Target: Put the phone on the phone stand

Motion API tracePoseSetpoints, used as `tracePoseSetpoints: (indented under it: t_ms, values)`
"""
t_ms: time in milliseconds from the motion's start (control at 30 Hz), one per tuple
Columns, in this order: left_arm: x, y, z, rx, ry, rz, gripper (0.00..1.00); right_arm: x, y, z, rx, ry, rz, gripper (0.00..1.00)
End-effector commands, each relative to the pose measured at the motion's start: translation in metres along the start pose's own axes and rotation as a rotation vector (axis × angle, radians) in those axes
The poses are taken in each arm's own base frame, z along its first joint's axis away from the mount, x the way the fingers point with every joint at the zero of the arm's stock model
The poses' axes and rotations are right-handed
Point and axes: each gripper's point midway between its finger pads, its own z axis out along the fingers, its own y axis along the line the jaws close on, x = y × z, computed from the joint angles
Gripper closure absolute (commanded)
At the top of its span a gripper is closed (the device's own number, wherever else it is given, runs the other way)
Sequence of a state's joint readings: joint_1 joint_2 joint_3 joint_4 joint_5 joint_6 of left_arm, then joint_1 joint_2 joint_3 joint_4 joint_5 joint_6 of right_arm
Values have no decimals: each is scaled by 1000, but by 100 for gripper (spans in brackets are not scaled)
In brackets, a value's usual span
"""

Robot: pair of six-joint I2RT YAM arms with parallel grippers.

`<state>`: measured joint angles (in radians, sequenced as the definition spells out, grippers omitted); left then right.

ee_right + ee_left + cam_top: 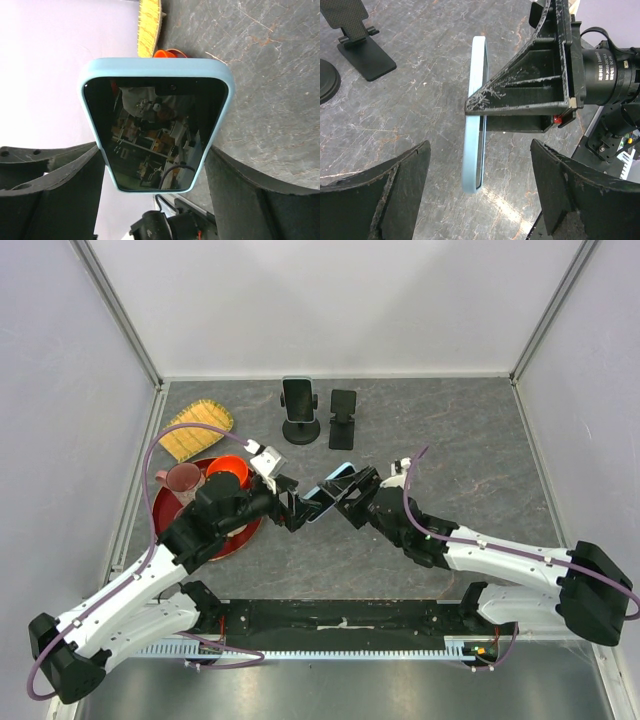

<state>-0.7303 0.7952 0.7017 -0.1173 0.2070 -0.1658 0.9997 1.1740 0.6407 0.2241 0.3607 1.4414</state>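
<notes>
A phone in a light blue case (330, 488) is held above the middle of the table. My right gripper (350, 496) is shut on its long edges; in the right wrist view the phone (156, 120) sits between the fingers (240, 190), dark screen facing the camera. My left gripper (296, 508) is open. Its fingers (395, 195) stand wide on both sides of the phone's free end (475, 125), seen edge-on, without touching it. An empty black folding phone stand (342, 418) stands at the back, also in the left wrist view (357, 42).
A round-base holder (299, 412) carrying another phone stands left of the empty stand. A red plate (168, 518) with an orange cup (228, 471) and a brownish mug (183, 480) lies at the left. A yellow woven mat (197, 428) lies behind it.
</notes>
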Motion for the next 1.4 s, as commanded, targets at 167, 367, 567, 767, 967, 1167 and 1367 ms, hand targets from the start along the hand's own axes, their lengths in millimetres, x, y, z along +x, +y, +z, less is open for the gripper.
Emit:
tracePoseSetpoints:
  t_ms: [167,367,567,767,967,1167,1367]
  values:
    - [-10,0,0,12,-45,37,20,-19,93,-22,-252,-32,204,100]
    - [-13,4,1,2,-49,10,37,-14,106,-27,-289,-9,223,100]
    - [-17,7,1,-4,-62,-2,44,-2,115,-28,-308,32,238,100]
    - [-18,7,0,2,-55,9,81,6,121,-28,-326,56,225,100]
    - [-19,2,-8,24,-82,33,98,2,116,-34,-345,65,-93,10]
    - [-25,-26,-24,163,-124,40,98,-14,82,-48,-358,274,-693,2]
    - [-31,-65,-35,381,-124,50,98,-35,40,-98,-451,379,-1070,2]
